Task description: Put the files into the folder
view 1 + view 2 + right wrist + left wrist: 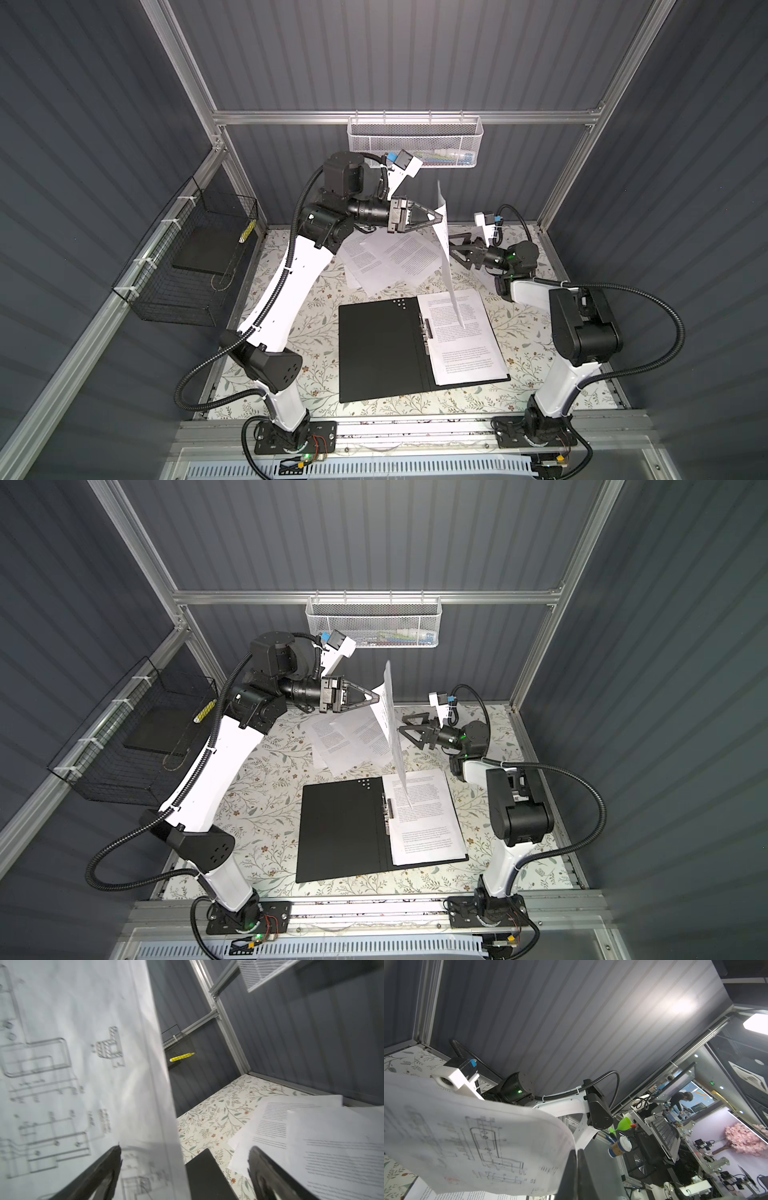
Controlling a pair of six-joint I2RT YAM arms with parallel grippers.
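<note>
The folder (pixel 380 349) (pixel 340 829) lies open on the table, black inside up, metal clip (pixel 426 328) at its spine. Printed files (pixel 463 336) (pixel 426 816) rest on its right half. My left gripper (pixel 440 216) (pixel 378 698) (pixel 576 1151) is shut on the top corner of a file with line drawings (pixel 448 266) (pixel 394 729) (pixel 477 1136), which hangs upright above the folder. My right gripper (pixel 455 251) (pixel 405 729) (pixel 185 1157) is open beside that sheet (pixel 72 1064), whose edge reaches between its fingers. More files (pixel 390 257) (pixel 349 737) (pixel 311 1136) lie loose behind the folder.
A white mesh basket (pixel 413 141) hangs on the back rail above the arms. A black wire basket (pixel 195 257) with a yellow marker (pixel 248 230) is fixed to the left wall. The floral table cover (pixel 316 332) shows around the folder.
</note>
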